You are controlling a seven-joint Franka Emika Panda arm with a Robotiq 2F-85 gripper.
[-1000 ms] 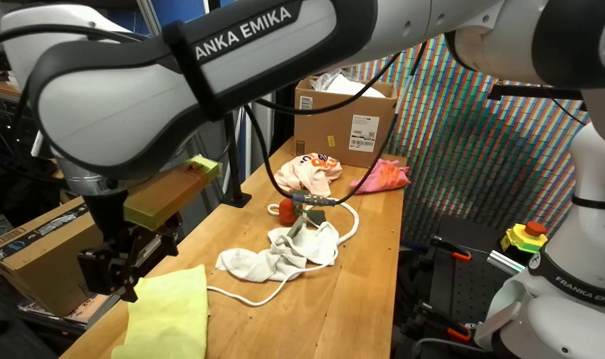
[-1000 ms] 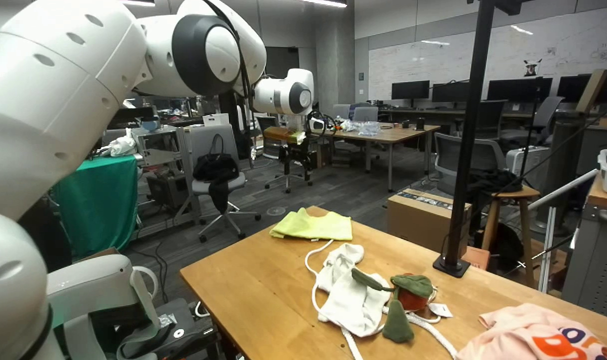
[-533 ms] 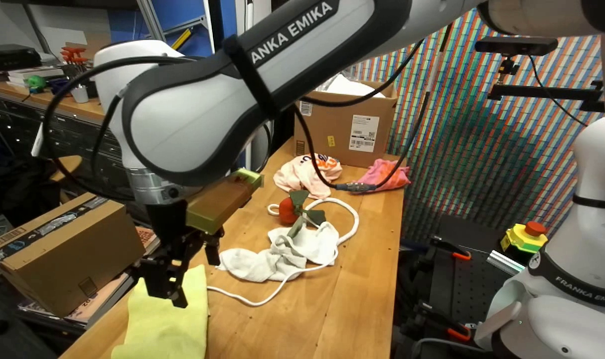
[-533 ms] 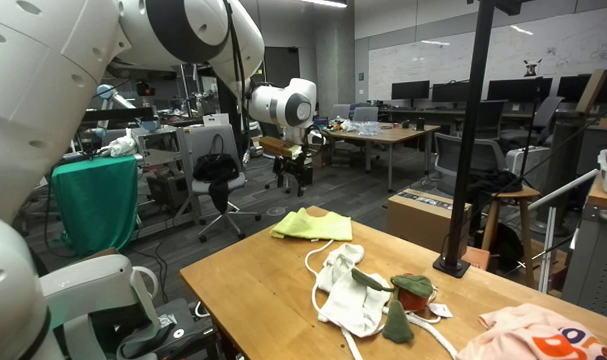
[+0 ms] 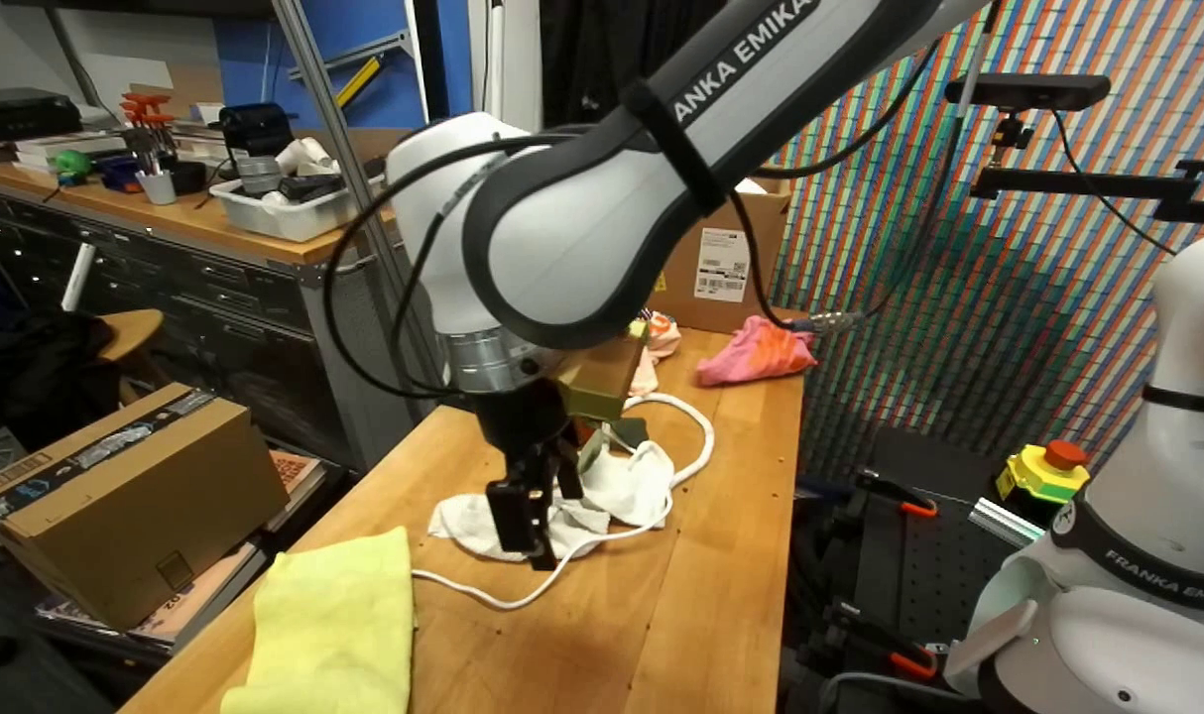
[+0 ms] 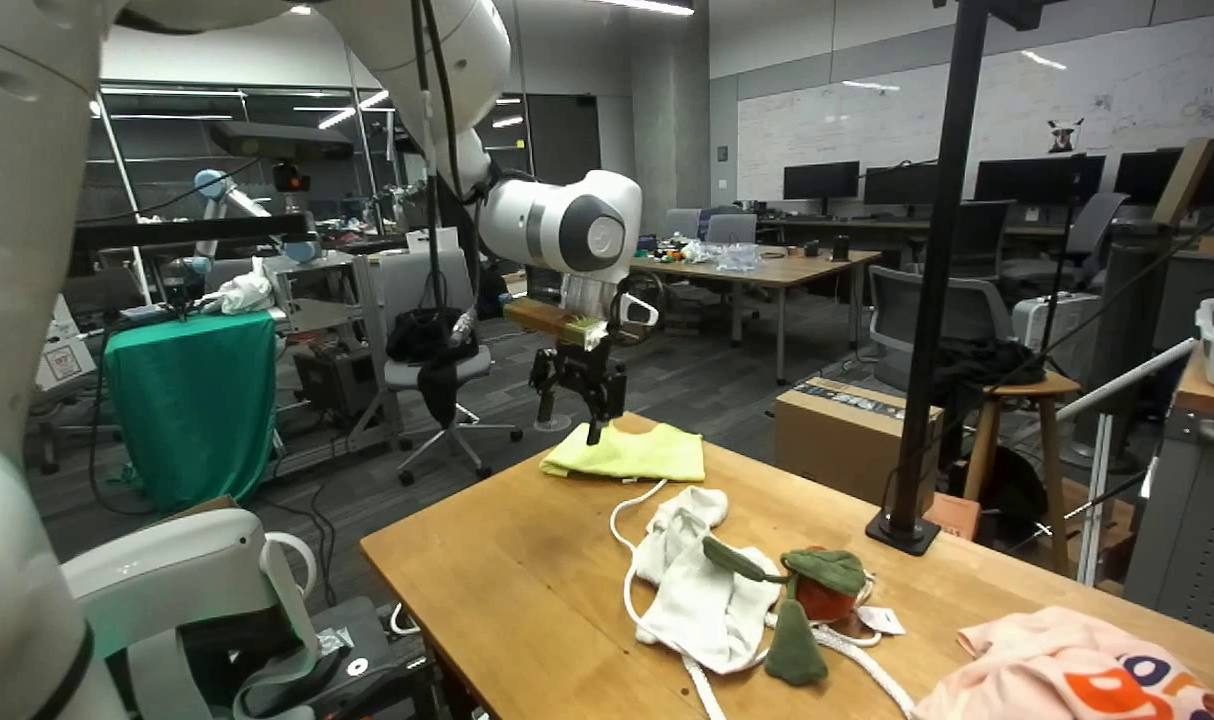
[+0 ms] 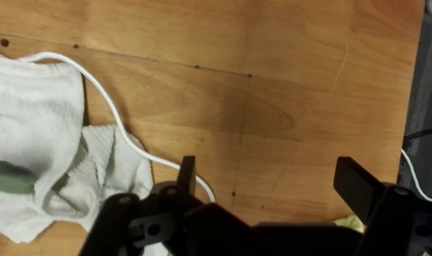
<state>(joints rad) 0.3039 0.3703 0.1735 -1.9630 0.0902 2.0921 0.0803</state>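
Wrist view: 1 gripper (image 7: 267, 170) hangs above 1 wooden table (image 7: 308, 89), its 2 jaws wide apart, with wood showing between them. Nearest to it lies crumpled white cloth (image 7: 34, 106), in the left part of that view; whether it is 1 piece or 2 cannot be told. White cord (image 7: 111, 106) crosses the cloth's edge and passes behind the tip of 1 jaw. A corner of 1 yellow cloth (image 7: 351, 223) shows just past the gripper's dark body.

In both exterior views the yellow cloth lies at the table's edge, and the cord runs up to it. In an exterior view, 3 green fabric pieces (image 6: 795, 645) and 1 red round object (image 6: 824, 604) lie bunched at the white cloth, 1 of the green pieces on top of it, with 1 white tag (image 6: 882, 621) just beside. Toward the picture's corner sits 1 peach cloth (image 6: 1037, 655) with lettering. 1 black post (image 6: 935, 280) rises from the table's edge.

In an exterior view, 1 labelled box (image 5: 726, 309) and 1 pink-and-orange cloth (image 5: 756, 353) are at the table's far end; 1 taped box (image 5: 136, 506) is off the side. The arm (image 5: 582, 218) blocks part of the labelled box, and 1 amber block (image 5: 602, 382) on it covers some of the peach cloth and most of the red object. The gripper stands in front of the white cloth, hiding part of it.
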